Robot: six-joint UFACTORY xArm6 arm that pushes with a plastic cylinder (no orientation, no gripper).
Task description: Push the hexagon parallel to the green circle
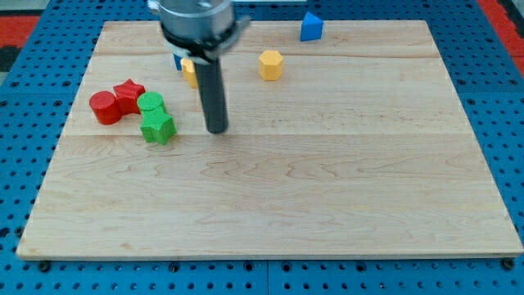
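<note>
So the wooden board point(327, 205) sits on a blue perforated base point(16, 82); the arm's rod comes down from the view's top and the tip point(217, 129) touches the board just beside the green blocks, at about 3 o'clock from them. No fingers on this rig at all, just the plain rod, so nothing is held or pinched.

The yellow hexagon point(271, 64) is up near the view's top, roughly 1 o'clock from the tip and well apart from it; nothing is touching it. The green circle point(151, 103) is over on the view's left, with the green star point(158, 128) touching it at 6 o'clock; the red star point(128, 93) sits at about 10 o'clock from the green circle, and the red circle point(105, 107) is right against that at 8 o'clock.

Another yellow block point(190, 72) peeks out behind the rod, shape can't be made out; a sliver of a blue block point(177, 60) shows just above it, mostly hidden too. A second blue block point(311, 27) sits near the top edge, at 1 o'clock from the hexagon.
</note>
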